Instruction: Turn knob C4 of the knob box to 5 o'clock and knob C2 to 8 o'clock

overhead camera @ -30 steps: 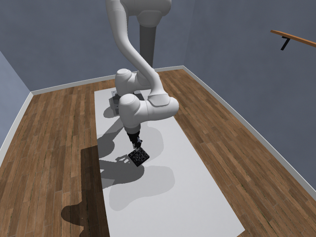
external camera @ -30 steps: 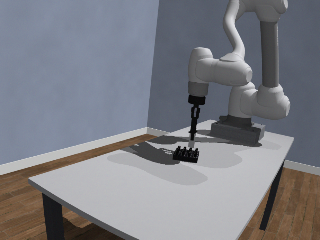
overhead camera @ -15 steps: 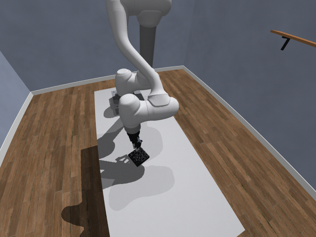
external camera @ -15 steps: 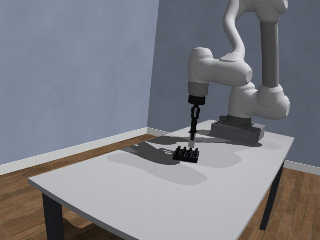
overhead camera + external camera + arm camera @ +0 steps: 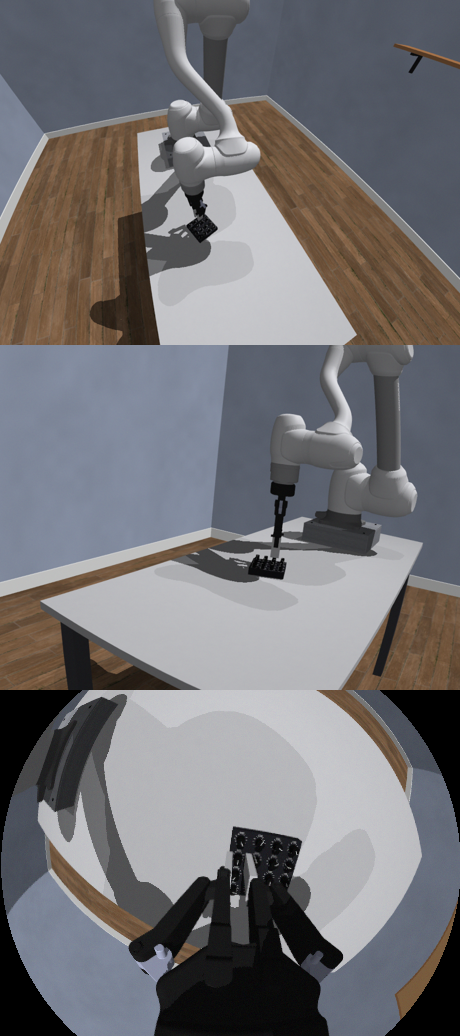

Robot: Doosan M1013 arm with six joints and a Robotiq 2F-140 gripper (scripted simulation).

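The black knob box [image 5: 194, 235] [image 5: 266, 572] [image 5: 268, 835] stands flat on the table, turned at an angle in the top view. Its top carries rows of black knobs with white marks around them. My gripper [image 5: 200, 216] [image 5: 275, 556] [image 5: 238, 861] points down over the box's arm-side part. Its pale fingertips are a small gap apart, open, at about the height of the knob tops. In the wrist view knobs show between and behind the fingertips; I cannot tell whether the tips reach around one. The fingers hide part of the box. The names, the socket and the knobs' white lines are not readable.
The white table [image 5: 267, 289] [image 5: 223, 638] [image 5: 195, 775] carries the arm's dark base block [image 5: 336, 538] [image 5: 82, 755] at its far end. The arm reaches over the table from there and casts broad shadows around the box. Wood floor [image 5: 74, 208] surrounds the table.
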